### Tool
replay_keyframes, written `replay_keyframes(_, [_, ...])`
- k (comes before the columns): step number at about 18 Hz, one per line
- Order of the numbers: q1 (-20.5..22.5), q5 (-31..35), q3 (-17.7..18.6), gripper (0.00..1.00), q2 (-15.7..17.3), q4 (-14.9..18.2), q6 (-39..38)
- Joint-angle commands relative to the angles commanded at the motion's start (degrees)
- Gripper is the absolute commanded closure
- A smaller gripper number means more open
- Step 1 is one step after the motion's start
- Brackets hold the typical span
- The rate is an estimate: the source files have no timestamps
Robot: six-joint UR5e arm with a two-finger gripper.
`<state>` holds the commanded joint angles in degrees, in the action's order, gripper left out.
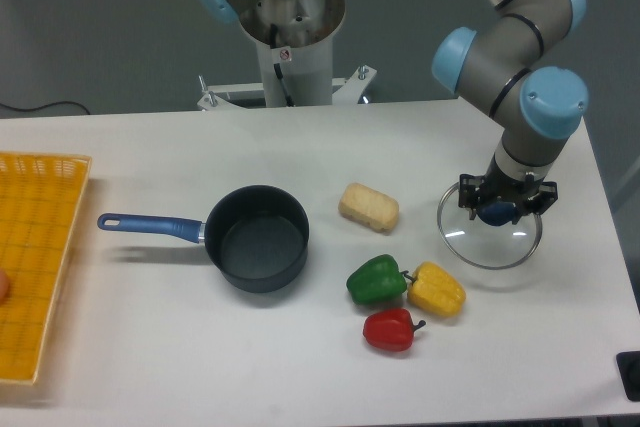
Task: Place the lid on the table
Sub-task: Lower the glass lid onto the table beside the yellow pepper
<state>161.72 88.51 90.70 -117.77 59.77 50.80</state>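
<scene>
One end effector (506, 209) is showing on my feed, its two fingers pinching the dark blue knob of the lid (490, 243) from above. I am seeing the lid sitting level toward the right side of the white bench (150, 347), low over or on the surface; I cannot tell whether it is touching. It is lying right of the beige bread piece (369, 207) and just up-right of the yellow pepper (436, 289), apart from both. I am noting the saucepan (255, 238) standing uncovered mid-bench, well apart from the lid.
</scene>
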Motion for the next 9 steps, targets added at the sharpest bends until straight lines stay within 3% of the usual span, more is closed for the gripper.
replay_keyframes(9, [0.00, 0.18, 0.09, 0.37, -2.29, -2.73, 0.70])
